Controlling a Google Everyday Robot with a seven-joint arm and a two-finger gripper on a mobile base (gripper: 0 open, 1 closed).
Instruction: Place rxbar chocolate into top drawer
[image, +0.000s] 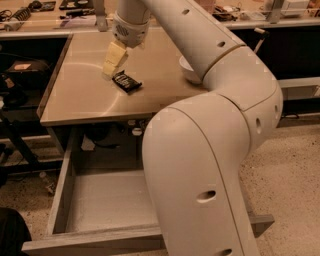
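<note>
The rxbar chocolate (126, 81), a small flat bar in a black wrapper, lies on the tan counter top (85, 95). My gripper (111, 68) hangs just left of the bar, its pale fingertips close to the bar's left end and well above the counter surface. The bar lies free on the counter. The top drawer (100, 200) is pulled wide open below the counter's front edge, its grey floor bare; my arm hides its right part.
A white bowl (187, 70) stands on the counter to the right of the bar, partly hidden by my arm. Dark shelving and clutter stand at the left. My large white arm fills the right half of the view.
</note>
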